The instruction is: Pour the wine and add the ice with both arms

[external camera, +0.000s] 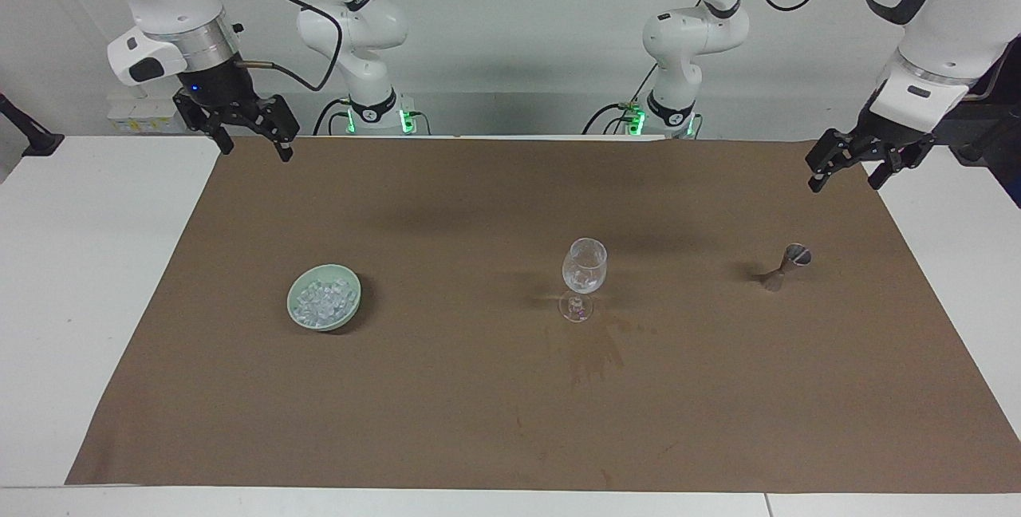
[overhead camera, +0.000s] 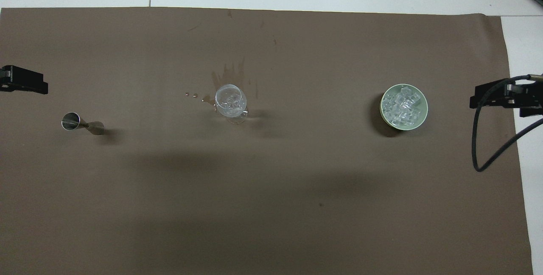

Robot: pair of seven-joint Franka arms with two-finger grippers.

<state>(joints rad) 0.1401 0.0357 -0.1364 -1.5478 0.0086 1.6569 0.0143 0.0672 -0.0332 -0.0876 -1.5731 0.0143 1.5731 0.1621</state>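
Observation:
The ice point(external camera: 322, 301) point(overhead camera: 402, 106) is heaped in a pale green bowl point(external camera: 352, 305) toward the right arm's end of the table. More cubes lie in the clear stemmed glass point(external camera: 584, 268) point(overhead camera: 230, 101) standing mid-mat. I cannot make out wine in the glass or in the small metal jigger point(external camera: 786, 265) point(overhead camera: 80, 123). My right gripper point(external camera: 257, 151) point(overhead camera: 494, 99) hangs open and empty over the mat's edge at its own end. Over the mat's edge at the other end, by the jigger, my left gripper point(external camera: 845, 184) point(overhead camera: 24, 85) is open and holds nothing.
A brown mat point(external camera: 447, 421) covers most of the white table point(external camera: 72, 262). Dark wet stains point(external camera: 594, 353) mark the mat beside the glass, on the side farther from the robots, with small drops point(overhead camera: 191, 95) toward the jigger.

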